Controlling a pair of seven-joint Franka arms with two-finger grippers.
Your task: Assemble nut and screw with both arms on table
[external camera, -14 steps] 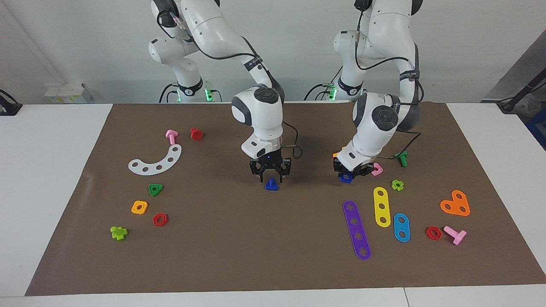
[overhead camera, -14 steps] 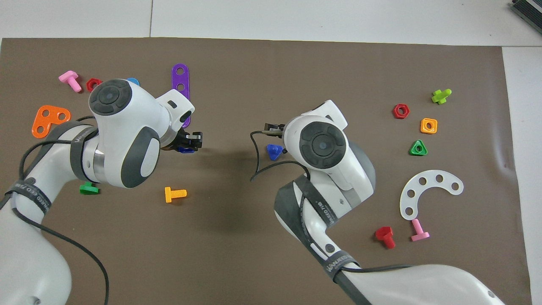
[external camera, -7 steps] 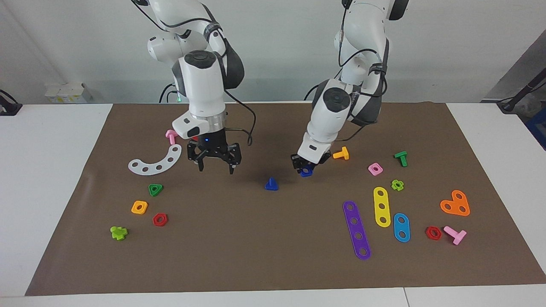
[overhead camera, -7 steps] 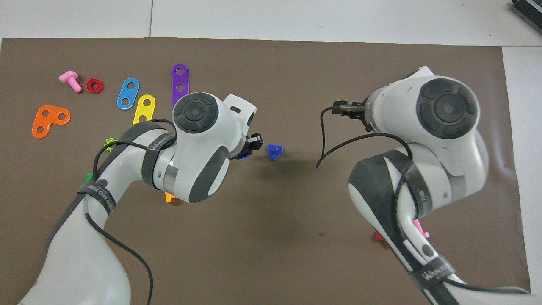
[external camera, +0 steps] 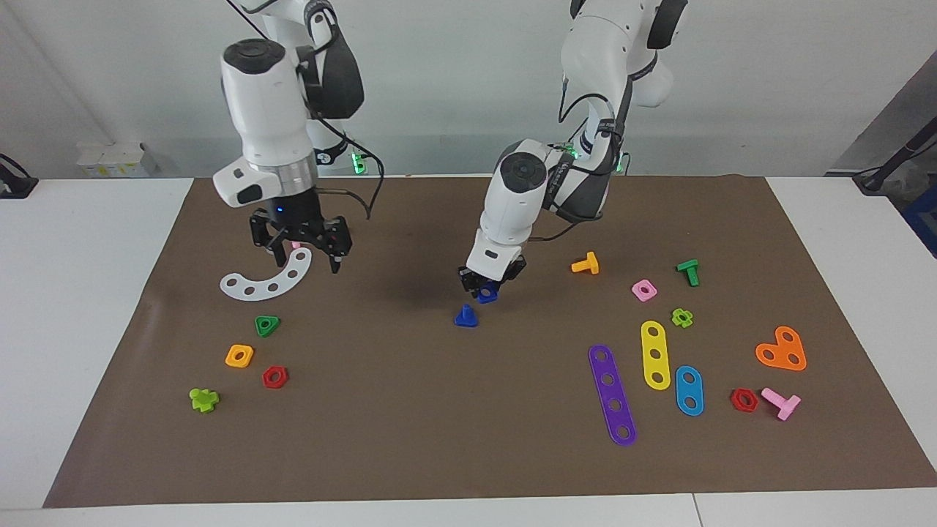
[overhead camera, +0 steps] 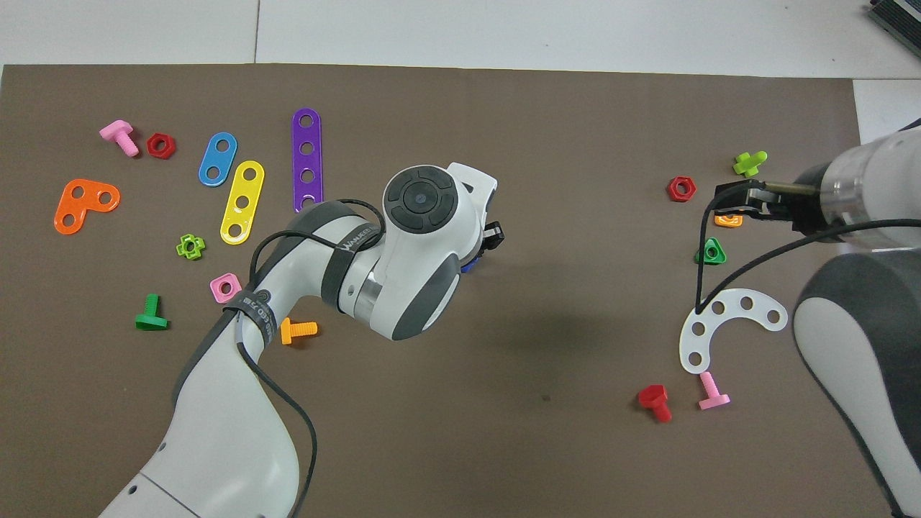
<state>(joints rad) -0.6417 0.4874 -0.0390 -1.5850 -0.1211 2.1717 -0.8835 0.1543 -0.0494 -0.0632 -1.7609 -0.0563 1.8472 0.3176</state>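
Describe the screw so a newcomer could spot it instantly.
Start at the middle of the brown mat. The screw stands there on its flat triangular head with its short shaft pointing up, just below the left gripper, which holds the dark-blue nut. It is the only dark-blue piece resting on the mat, with no other toy part close around it.

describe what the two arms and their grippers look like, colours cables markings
Both arms are glossy white jointed shells with dark grey joint covers and round dark end caps. A thin black cable loops along each forearm, held by a black strap with white lettering. The left gripper and right gripper are black with two fingers.
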